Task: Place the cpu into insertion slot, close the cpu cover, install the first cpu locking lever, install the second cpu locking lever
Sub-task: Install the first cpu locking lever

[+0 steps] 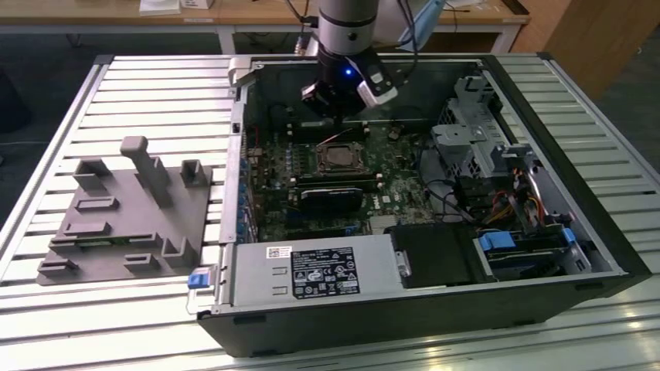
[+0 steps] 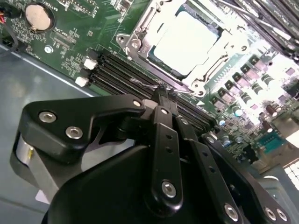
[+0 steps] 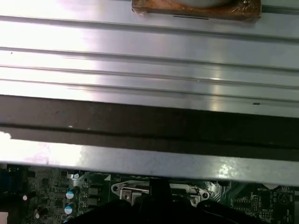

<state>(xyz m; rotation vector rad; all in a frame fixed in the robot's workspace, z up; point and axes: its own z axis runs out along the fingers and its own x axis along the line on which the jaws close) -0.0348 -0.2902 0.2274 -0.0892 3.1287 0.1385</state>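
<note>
Slatted table (image 1: 154, 85), open case (image 1: 413, 321), cpu (image 2: 187, 39) seated

Grey arm (image 1: 345, 23), blue light at wrist; black claw (image 2: 161, 93), silver screws, seemingly matte.

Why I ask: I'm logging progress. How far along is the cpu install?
Looks done: the cpu is seated, with the cpu cover down around it. In hand: the gripper is at a thin wire lever beside the cover. Left: whether either lever is latched cannot be told.
</note>
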